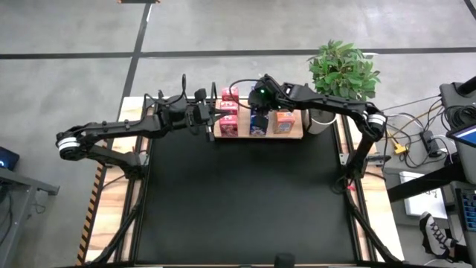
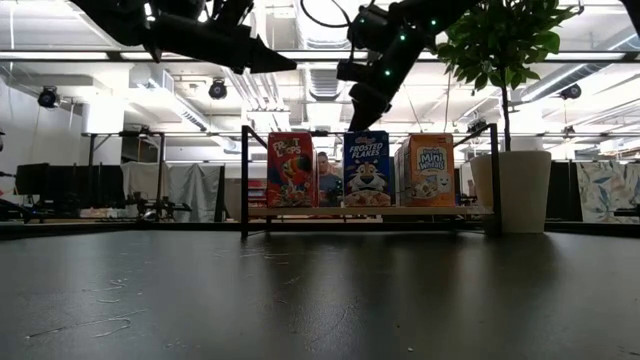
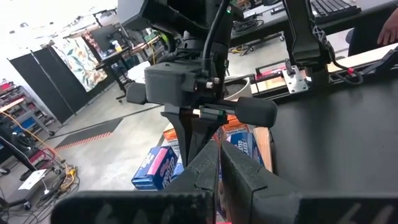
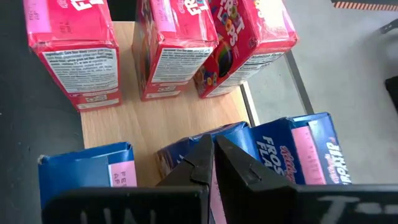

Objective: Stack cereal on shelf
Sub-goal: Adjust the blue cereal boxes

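The shelf (image 1: 294, 135), a light-wood board, stands at the table's far middle. On it, three red cereal boxes (image 4: 168, 43) stand upright at its left end, blue ones (image 1: 258, 123) in the middle and orange ones (image 1: 283, 120) at the right. One blue box (image 4: 298, 155) lies tilted, front up, over the board's far edge. My right gripper (image 4: 211, 146) is shut and slants down over the blue boxes. My left gripper (image 1: 208, 119) is shut and hangs level in the air with its tips above the red boxes. My right gripper's shut fingertips (image 4: 202, 155) come down slanting from above, between the top of the middle blue box (image 4: 186, 149) and the tilted blue box. I cannot tell whether they touch either box.
A potted plant (image 1: 343, 71) stands right of the shelf, close to my right arm. The black tabletop (image 1: 238, 201) stretches bare from the shelf to the near edge. The shelf's black frame posts (image 2: 244, 180) rise at its ends.
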Tool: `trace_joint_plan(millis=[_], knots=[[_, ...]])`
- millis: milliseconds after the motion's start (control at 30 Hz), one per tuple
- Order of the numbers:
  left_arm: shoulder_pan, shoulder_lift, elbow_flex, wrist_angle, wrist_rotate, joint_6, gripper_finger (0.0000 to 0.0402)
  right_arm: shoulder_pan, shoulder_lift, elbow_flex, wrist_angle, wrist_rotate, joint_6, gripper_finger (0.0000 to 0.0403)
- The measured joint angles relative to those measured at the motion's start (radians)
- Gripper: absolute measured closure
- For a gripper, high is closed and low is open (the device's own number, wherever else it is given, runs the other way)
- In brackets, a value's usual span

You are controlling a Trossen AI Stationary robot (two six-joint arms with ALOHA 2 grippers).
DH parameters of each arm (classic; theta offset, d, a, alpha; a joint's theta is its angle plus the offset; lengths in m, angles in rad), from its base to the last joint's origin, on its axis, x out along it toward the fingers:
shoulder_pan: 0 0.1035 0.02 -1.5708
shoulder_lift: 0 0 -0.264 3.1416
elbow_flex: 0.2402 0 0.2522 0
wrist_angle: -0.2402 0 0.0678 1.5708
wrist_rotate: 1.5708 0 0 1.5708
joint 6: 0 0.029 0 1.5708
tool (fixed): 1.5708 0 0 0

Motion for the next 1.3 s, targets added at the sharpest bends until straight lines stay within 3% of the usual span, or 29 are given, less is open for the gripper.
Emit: trace_joint_plan(millis=[1033, 1300], knots=[[-0.001, 0.000, 0.000, 0.000, 0.000, 0.000, 0.0402, 0.016, -0.001, 0.032, -0.009, 0.044, 0.024, 0.0394], [-0.001, 0.000, 0.000, -0.005, 0.000, 0.000, 0.0402, 0.071, -0.044, 0.120, -0.169, 0.043, 0.035, 0.0394]])
